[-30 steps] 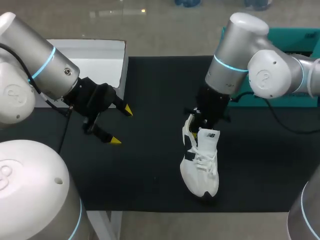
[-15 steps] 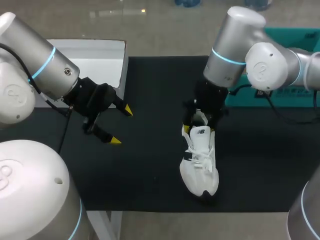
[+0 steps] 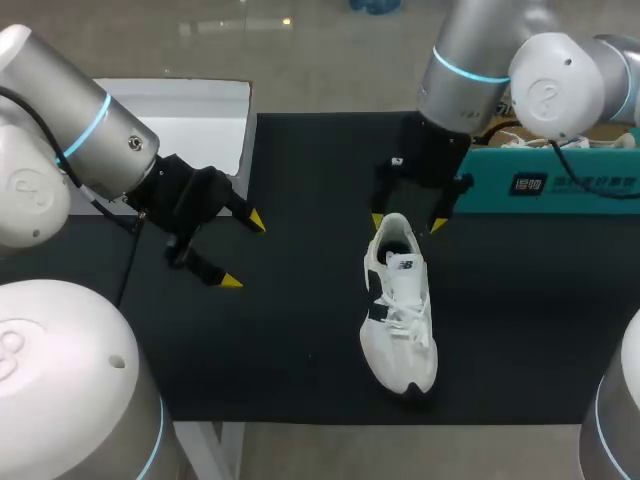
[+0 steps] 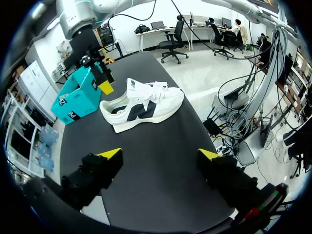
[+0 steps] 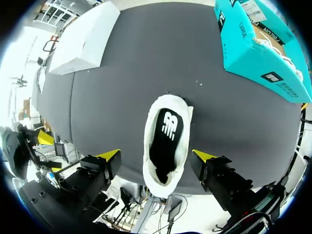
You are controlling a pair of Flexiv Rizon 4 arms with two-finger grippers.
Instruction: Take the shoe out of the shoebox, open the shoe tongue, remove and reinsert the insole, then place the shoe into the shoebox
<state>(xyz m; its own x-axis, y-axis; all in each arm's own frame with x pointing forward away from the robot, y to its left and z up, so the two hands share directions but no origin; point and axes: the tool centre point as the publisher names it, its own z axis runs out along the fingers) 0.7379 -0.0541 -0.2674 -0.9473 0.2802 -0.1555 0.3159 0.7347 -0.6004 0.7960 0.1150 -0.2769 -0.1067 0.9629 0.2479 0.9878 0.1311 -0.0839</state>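
A: Shoe point(image 3: 400, 310) position?
B: Upright on its sole on the black table point(image 3: 300, 340), its heel just under the right gripper point(image 3: 408, 223). That gripper's fingers are spread wide on either side of the heel, clear of it.
A: And the left gripper point(image 3: 243, 252)?
B: Also spread wide, holding nothing, well apart from the shoe. The teal shoebox point(image 3: 560, 182) sits beside the right gripper.

Bright, even overhead light. Shadows barely show on matte black table point(image 3: 290, 330). White shoe point(image 3: 400, 335) well lit. Soft sheen on right arm point(image 3: 470, 50).
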